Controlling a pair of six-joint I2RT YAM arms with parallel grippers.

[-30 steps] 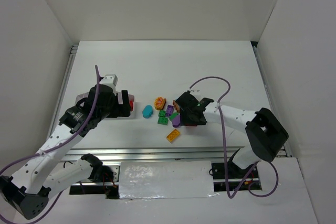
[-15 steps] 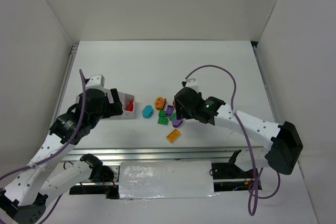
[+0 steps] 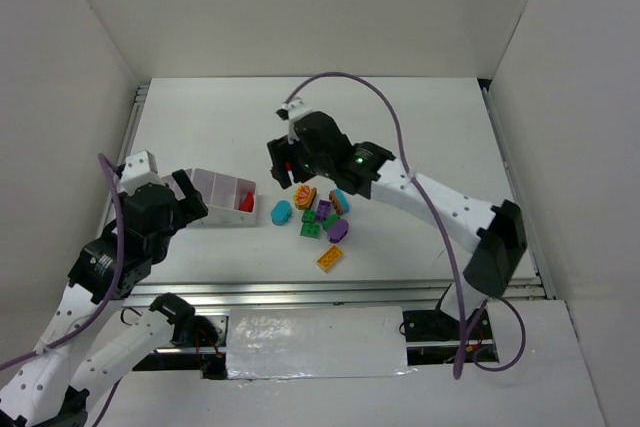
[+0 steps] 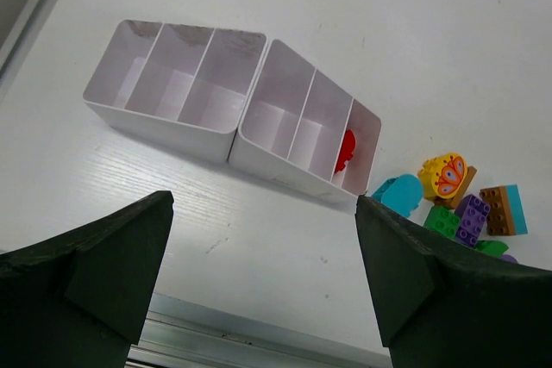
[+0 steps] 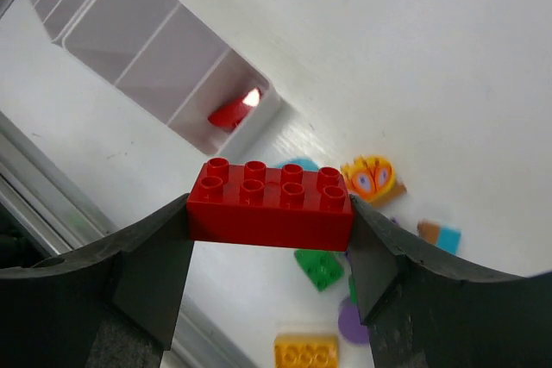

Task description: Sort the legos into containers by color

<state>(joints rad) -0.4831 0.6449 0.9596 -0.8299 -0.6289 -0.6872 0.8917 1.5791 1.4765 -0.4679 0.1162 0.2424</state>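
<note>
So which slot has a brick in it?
The end slot nearest the loose bricks: it holds a red brick, while the other slots look empty.

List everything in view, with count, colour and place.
white trays: two, white, three compartments each, side by side on the left of the table
red piece: one, red, in the end compartment nearest the pile
red brick: one, red, studded, held above the table
teal oval: one, teal, on the table just right of the trays
printed round piece: one, orange-yellow, far side of the pile
green bricks: at least two, green, in the pile
purple pieces: two, purple, a studded brick and an oval, in the pile
brown-and-teal piece: one, right side of the pile
yellow brick: one, yellow, near side, apart from the pile
left gripper: open, empty, by the trays
right gripper: closed on the red brick
</note>
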